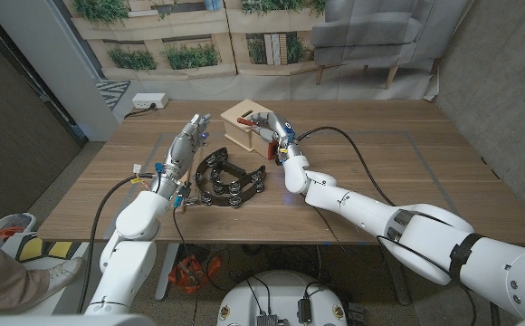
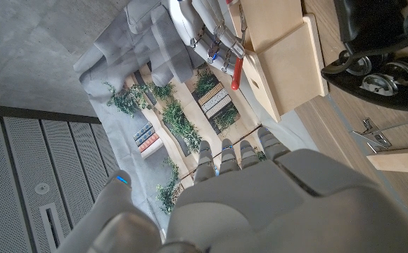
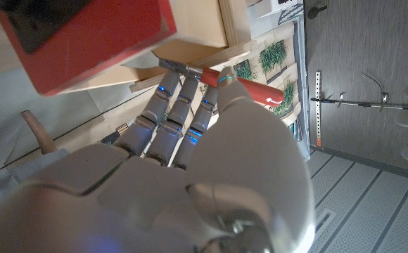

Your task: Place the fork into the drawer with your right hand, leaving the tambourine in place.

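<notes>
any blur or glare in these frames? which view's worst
Head view: sharp and evenly lit, tambourine and wooden drawer box crisp. Left wrist view: left hand close and soft, box behind sharper. Right wrist view is worst: right hand and a red block blurred by closeness, fork's red handle soft. No strong glare.

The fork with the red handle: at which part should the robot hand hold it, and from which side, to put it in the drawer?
Grip the fork by its red handle, the thick, long part; the right robot hand pinches it there now, beside the wooden drawer box. Coming from the robot's side seems best, metal end first.
</notes>
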